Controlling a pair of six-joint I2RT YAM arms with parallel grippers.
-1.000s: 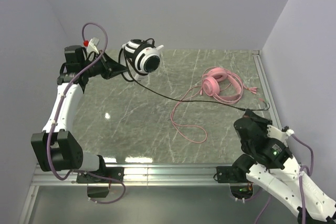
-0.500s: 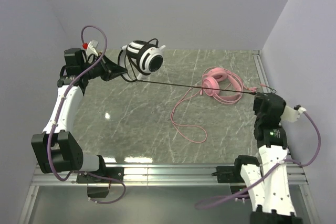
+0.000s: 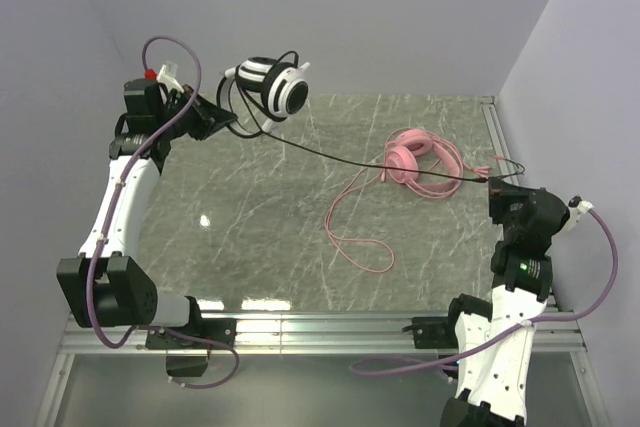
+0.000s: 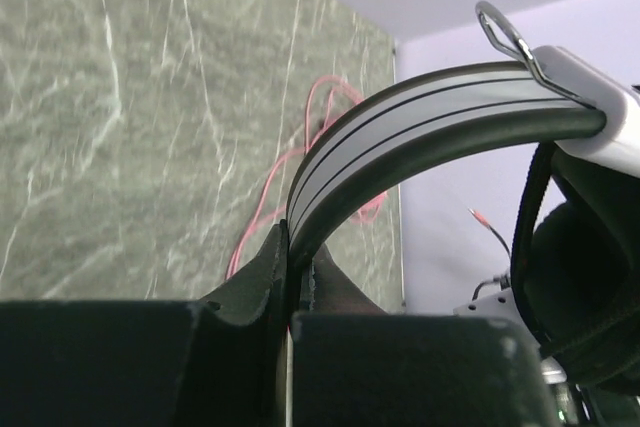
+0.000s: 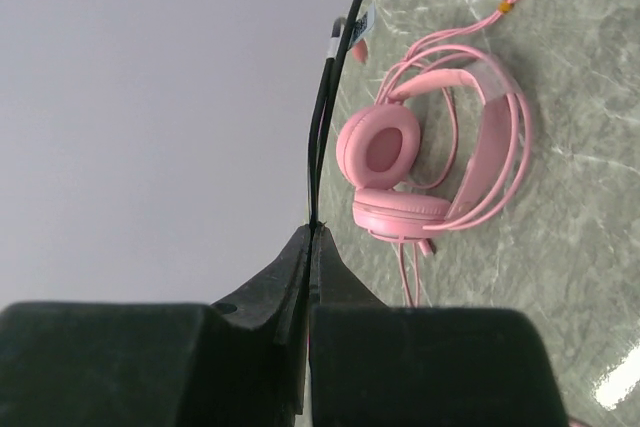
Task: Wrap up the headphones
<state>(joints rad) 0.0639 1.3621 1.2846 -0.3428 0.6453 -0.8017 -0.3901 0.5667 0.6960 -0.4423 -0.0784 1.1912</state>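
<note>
Left gripper [image 4: 291,282] clamped on black-and-white headset [image 3: 272,87] band, up over far-left corner | right gripper [image 5: 310,239] pinches its black cable [image 3: 380,164] at right edge | pink headset [image 3: 415,160] far-right; you've bare worktop [image 3: 240,237] near-left.

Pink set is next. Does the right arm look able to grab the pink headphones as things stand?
Probably not yet. The pink headphones lie nearby on the table, but the right gripper is shut on the black cable, strung to the headset in the left gripper.
</note>
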